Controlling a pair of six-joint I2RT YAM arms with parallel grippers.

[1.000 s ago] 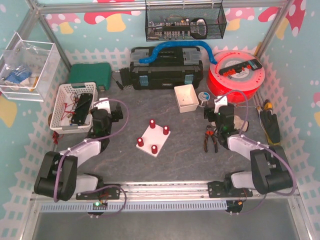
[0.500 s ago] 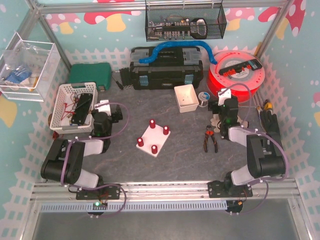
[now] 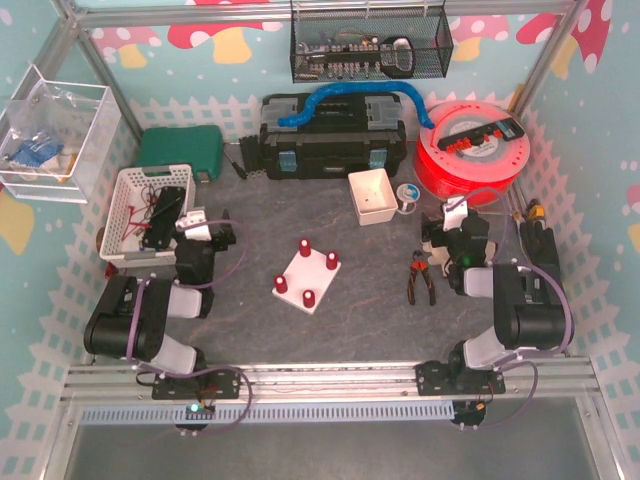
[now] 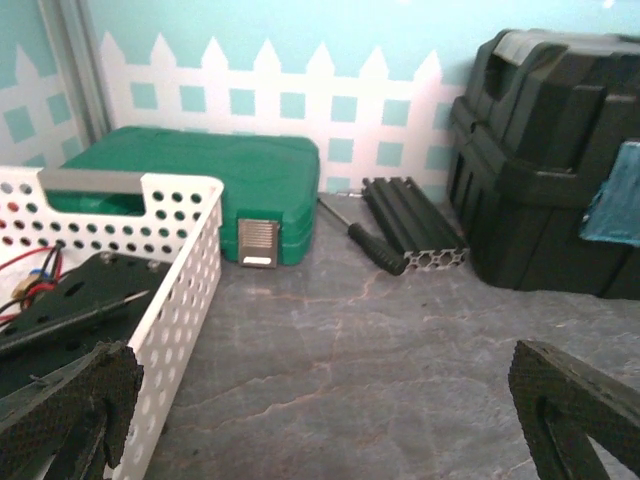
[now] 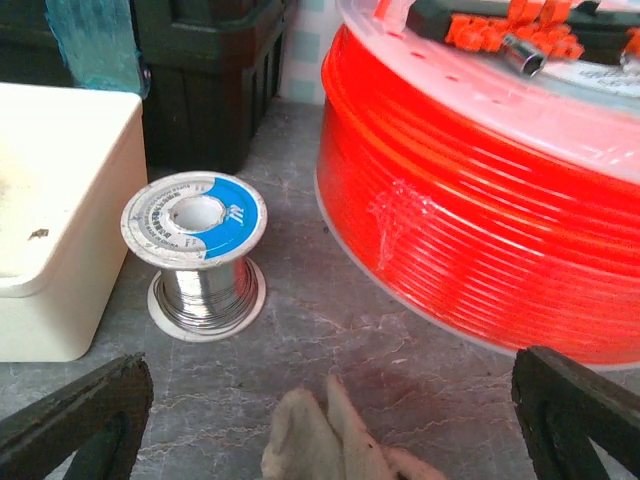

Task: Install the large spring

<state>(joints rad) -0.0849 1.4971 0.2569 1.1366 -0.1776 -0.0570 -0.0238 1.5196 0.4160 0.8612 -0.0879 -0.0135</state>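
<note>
A grey stone-look table (image 3: 340, 320) sits inside a blue booth with a white picket-fence pattern. At its middle lies a white plate with four red pegs (image 3: 305, 276), well apart from both arms. Which item is the large spring cannot be told from these views; none shows on the pegs.

The left gripper (image 3: 203, 226) hangs low just beside the white basket (image 3: 124, 212). In its wrist view the fingers (image 4: 70, 405) stand as wide apart as they go, with bare table between them and nothing held. Ahead of it are a green case (image 4: 200, 185), a screwdriver (image 4: 368, 240), a black rail (image 4: 415, 225) and a black toolbox (image 4: 545, 160).

The right gripper (image 3: 452, 224) sits near the red spool (image 3: 470, 150), with pliers (image 3: 420, 276) just to its left. Its jaws are also spread fully and grip nothing. Ahead of it stand a reel of wire (image 5: 197, 252) beside a white tub (image 5: 60, 210), and a pale cloth (image 5: 320, 440) lies between the fingers.
</note>
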